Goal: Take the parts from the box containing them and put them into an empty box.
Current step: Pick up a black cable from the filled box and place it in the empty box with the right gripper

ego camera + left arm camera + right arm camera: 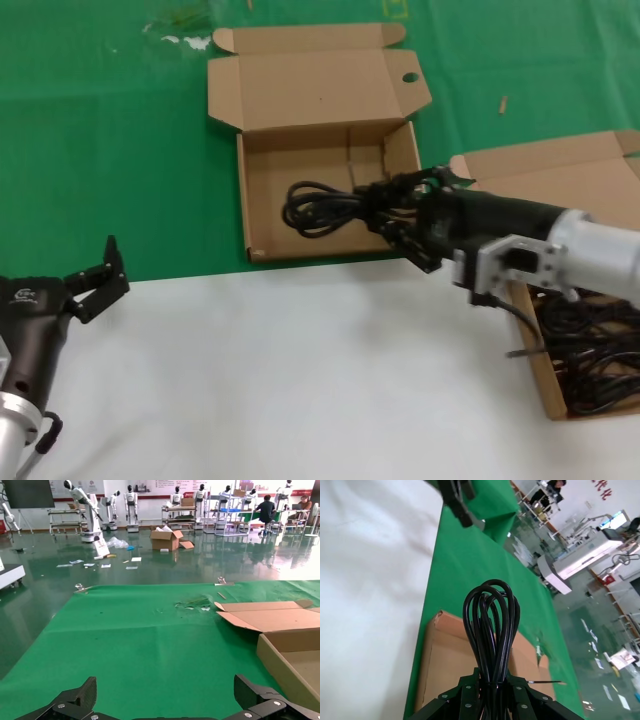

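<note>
Right gripper [392,212] is pinching a cord [325,207] over the holed box [262,170], needing a low release inside; left gripper [95,278] is idling spread.

A looped black power cord [322,205] sits over the holed-lid box [262,225]; more cords [590,360] fill the plain box [545,385] to its right.

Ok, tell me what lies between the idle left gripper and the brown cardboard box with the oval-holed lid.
Nothing: the head view shows only bare white and green table cover between the left gripper and the box.
</note>
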Available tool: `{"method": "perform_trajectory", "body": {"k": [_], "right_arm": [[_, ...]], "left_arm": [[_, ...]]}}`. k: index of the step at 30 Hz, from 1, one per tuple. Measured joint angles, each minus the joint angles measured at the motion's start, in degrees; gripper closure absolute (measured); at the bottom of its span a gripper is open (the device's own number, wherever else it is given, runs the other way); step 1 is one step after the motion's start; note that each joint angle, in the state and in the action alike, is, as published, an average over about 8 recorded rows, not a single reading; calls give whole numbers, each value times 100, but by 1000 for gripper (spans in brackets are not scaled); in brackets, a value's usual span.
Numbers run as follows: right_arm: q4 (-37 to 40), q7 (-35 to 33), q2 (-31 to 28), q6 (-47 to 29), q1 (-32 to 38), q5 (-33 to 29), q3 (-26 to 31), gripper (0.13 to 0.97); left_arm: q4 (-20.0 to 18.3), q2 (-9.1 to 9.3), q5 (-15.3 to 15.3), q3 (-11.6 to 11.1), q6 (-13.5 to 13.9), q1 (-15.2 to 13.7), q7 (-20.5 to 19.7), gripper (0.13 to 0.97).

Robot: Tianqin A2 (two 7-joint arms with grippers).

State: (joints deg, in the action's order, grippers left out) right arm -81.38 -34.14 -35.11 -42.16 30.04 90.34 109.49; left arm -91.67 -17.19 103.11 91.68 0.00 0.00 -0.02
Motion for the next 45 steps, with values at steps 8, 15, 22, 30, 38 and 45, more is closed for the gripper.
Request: {"method": "perform_trajectory", "body": {"k": [8, 15, 22, 30, 38, 45], "right_arm": [[1262, -501, 642, -14, 756, -144, 336, 874], [2014, -864, 913, 21, 1167, -99, 340, 869], [2072, -894, 933, 29, 1198, -96, 337, 855], [2073, -895, 933, 29, 1198, -96, 337, 804], [2073, -895, 933, 29, 1198, -96, 337, 698], [2073, -895, 933, 29, 1198, -96, 337, 573]], "left_arm": [[0, 0, 0, 0, 0, 0, 0, 132], [0, 0, 0, 0, 0, 0, 0, 132], [0, 0, 0, 0, 0, 0, 0, 132], [0, 0, 0, 0, 0, 0, 0, 132], [0, 0, 0, 0, 0, 0, 0, 132], [0, 0, 0, 0, 0, 0, 0, 132]]}}
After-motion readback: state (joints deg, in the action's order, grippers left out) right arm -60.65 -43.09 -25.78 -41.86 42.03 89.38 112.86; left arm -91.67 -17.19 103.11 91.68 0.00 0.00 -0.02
